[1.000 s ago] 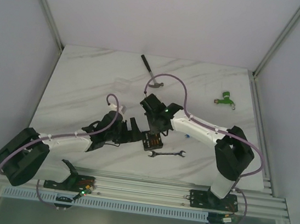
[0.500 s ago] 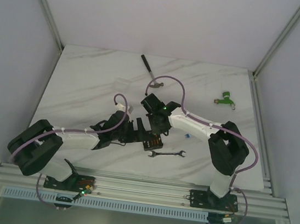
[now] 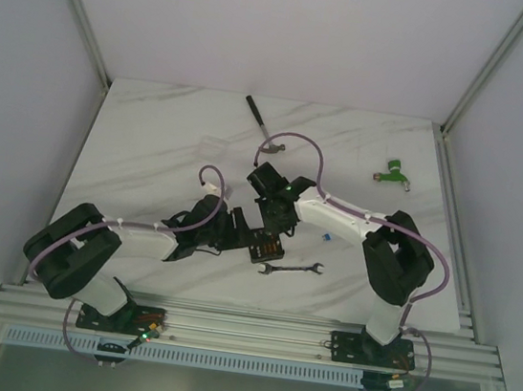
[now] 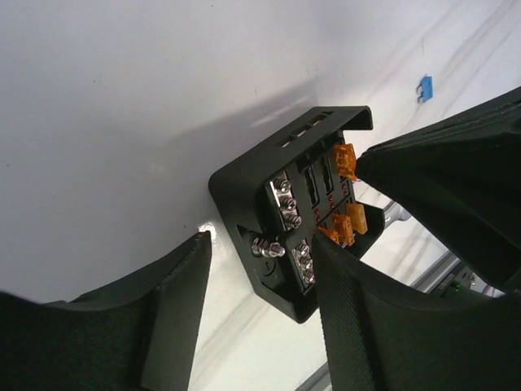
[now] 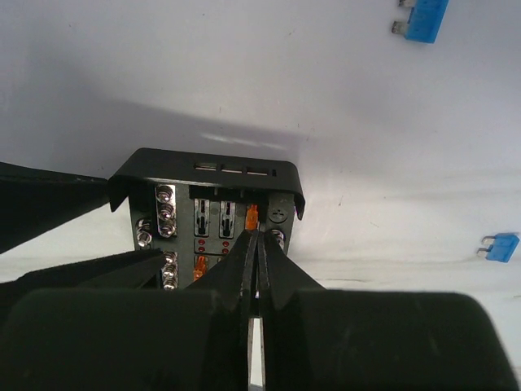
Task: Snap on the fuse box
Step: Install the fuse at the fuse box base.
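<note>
The fuse box (image 3: pixel 265 248) is a small square black box lying open-side up in the middle of the table. It shows orange fuses and screw terminals in the left wrist view (image 4: pixel 281 204) and the right wrist view (image 5: pixel 207 191). My left gripper (image 4: pixel 260 238) is open at table level, and the box's near corner lies between its fingers. Its right finger (image 4: pixel 350 301) overlaps the box edge, while the left finger (image 4: pixel 175 309) stands apart from it. My right gripper (image 5: pixel 256 238) is shut with nothing in it, its tips over the box just below an orange fuse (image 5: pixel 251 216).
A wrench (image 3: pixel 292 269) lies just right of the box. A hammer (image 3: pixel 263 126) lies at the back and a green tool (image 3: pixel 393 171) at the back right. Loose blue fuses (image 5: pixel 425 18) (image 5: pixel 498 246) lie on the marble near the box. The aluminium rail (image 3: pixel 244 328) runs along the near edge.
My left arm has slid right until its fingers straddle the box's corner, and its jaws have narrowed. My right gripper has closed fully and settled over the box.
</note>
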Controlling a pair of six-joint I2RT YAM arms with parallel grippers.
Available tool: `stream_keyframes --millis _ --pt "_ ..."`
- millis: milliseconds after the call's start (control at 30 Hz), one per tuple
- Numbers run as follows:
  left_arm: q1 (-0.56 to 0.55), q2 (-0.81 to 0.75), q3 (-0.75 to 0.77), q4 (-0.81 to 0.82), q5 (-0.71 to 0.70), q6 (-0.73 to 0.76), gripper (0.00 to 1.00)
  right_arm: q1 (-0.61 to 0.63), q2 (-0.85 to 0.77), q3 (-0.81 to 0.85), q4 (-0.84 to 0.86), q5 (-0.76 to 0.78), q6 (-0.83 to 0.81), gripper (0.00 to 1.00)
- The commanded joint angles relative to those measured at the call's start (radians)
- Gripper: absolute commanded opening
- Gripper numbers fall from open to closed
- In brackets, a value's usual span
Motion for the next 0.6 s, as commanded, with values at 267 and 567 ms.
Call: stream_keyframes --millis 267,567 --pt "-0.008 0.107 -0.020 0.061 0.015 -0.076 0.43 0.000 0.009 -0.130 -0.024 -0.039 -0.010 0.02" --pt "-0.015 0.092 -0.038 -0.005 -0.049 -0.119 0.32 0.000 0.006 -0.173 -0.029 -0.046 -0.038 0.01"
